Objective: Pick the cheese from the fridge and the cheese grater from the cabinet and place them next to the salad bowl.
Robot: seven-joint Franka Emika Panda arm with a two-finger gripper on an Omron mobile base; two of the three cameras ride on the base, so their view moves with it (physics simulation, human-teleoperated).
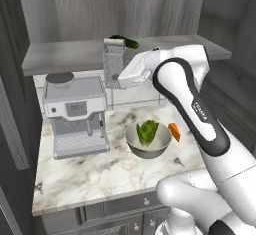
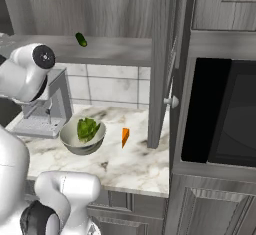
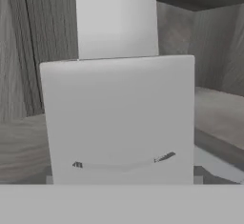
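Observation:
The cheese grater [image 1: 114, 61], a tapered grey metal box, hangs in front of the edge of the cabinet's open shelf [image 1: 60, 56]. My gripper [image 1: 120, 79] is shut on it from the right. In the hand view the cheese grater [image 3: 119, 118] sits very close, with its handle on top. On the marble counter stands the salad bowl [image 1: 131, 138] [image 2: 67, 138] with lettuce inside. The orange cheese [image 1: 174, 131] [image 2: 125, 136] lies on the counter just right of the bowl. The fridge is out of view.
A grey coffee machine [image 1: 75, 114] [image 2: 47, 111] stands on the counter left of the bowl. A dark green elongated item [image 1: 125, 41] [image 2: 81, 40] lies on the shelf behind the grater. An open cabinet door [image 2: 162, 64] and a dark oven [image 2: 225, 114] stand at the right.

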